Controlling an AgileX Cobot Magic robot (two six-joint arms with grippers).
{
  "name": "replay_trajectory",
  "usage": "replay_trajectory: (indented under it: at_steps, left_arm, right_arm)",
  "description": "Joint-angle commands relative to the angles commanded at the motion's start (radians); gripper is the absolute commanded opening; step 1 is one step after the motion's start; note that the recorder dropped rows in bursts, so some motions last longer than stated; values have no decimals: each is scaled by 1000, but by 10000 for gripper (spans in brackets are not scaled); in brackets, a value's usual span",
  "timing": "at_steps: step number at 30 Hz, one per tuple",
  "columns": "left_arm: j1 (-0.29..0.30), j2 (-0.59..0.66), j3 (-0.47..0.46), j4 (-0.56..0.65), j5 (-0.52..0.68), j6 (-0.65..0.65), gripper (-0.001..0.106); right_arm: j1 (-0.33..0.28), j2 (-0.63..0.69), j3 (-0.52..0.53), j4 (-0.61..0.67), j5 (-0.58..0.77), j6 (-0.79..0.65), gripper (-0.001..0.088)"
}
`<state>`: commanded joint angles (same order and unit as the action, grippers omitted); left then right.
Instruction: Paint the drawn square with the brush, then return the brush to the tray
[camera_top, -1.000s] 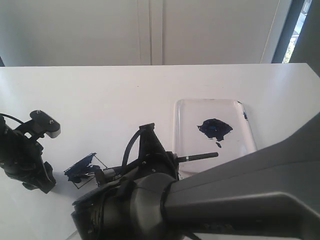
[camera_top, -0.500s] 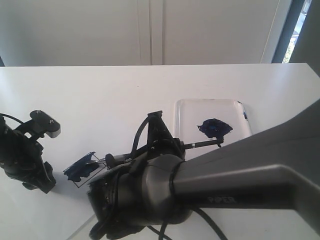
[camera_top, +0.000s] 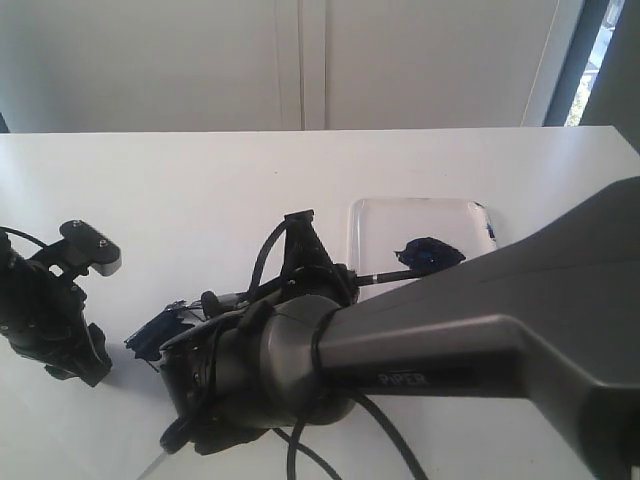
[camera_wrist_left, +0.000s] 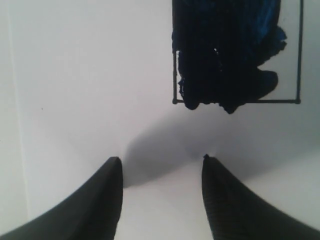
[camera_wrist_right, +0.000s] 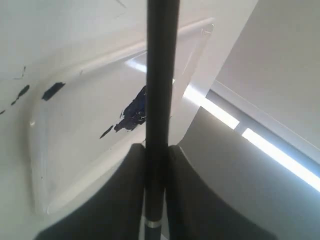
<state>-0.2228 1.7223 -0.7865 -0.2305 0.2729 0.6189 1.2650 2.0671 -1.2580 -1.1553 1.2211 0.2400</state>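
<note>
Right pincer (camera_wrist_right: 157, 150) clamps the brush (camera_wrist_right: 162, 75); left pincer (camera_wrist_left: 160, 162) stands open.
The brush handle crosses above the tray (camera_wrist_right: 37, 165) on the right; the partly painted square (camera_wrist_left: 225, 55) lies left, near the left pincer.

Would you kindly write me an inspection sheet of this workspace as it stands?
Surface: white table.
Job's things: drawn square partly filled with blue-black paint; brush held with its handle end above the tray, which holds a paint blob.
Clutter: nothing seen.
Grippers: left gripper open, empty, near the square, not touching; right gripper shut on the brush.
Cables: black cable loops at the right wrist.
Surroundings: white wall panels; window strip far right.
</note>
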Motion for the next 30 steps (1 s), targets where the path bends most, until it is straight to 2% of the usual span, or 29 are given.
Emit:
replay_trajectory:
  at_steps: [25, 30]
  left_arm:
    - [0, 0, 0, 0, -7, -20, 536]
    - [0, 0, 0, 0, -7, -20, 536]
  right_arm:
    - [0, -47, 2, 115, 0, -66, 0]
    - [0, -52, 2, 195, 0, -116, 0]
